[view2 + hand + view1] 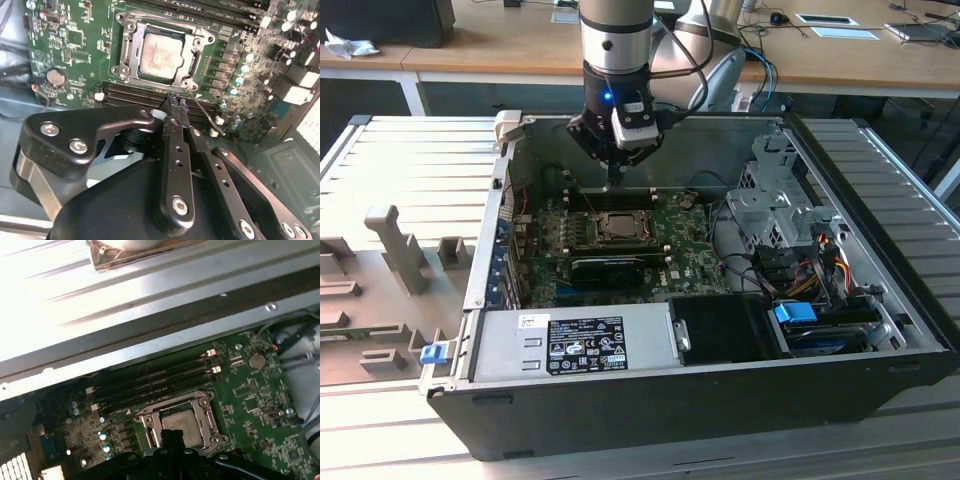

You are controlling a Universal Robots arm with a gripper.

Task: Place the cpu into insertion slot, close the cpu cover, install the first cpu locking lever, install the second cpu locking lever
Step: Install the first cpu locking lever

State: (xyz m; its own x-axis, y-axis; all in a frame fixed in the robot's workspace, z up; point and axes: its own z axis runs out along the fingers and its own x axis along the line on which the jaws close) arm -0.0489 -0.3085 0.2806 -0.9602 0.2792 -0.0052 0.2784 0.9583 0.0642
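The gripper (pixel 176 101) is hovering just beside the insertion slot (pixel 192 60), over the black memory slots (pixel 131 92) running along that slot's edge. Its jaws are pressing together at the tips and are pinching nothing that can be seen. The cpu (pixel 161 56) is lying flat inside the insertion slot, silvery face up. The cpu cover (pixel 133 50) is lying closed over the slot, framing the chip through its window. A thin wire locking lever (pixel 206 111) is angling away from the slot's corner nearest the fingertips. The green motherboard (pixel 75 60) is carrying the slot inside the open computer case (pixel 720 390).
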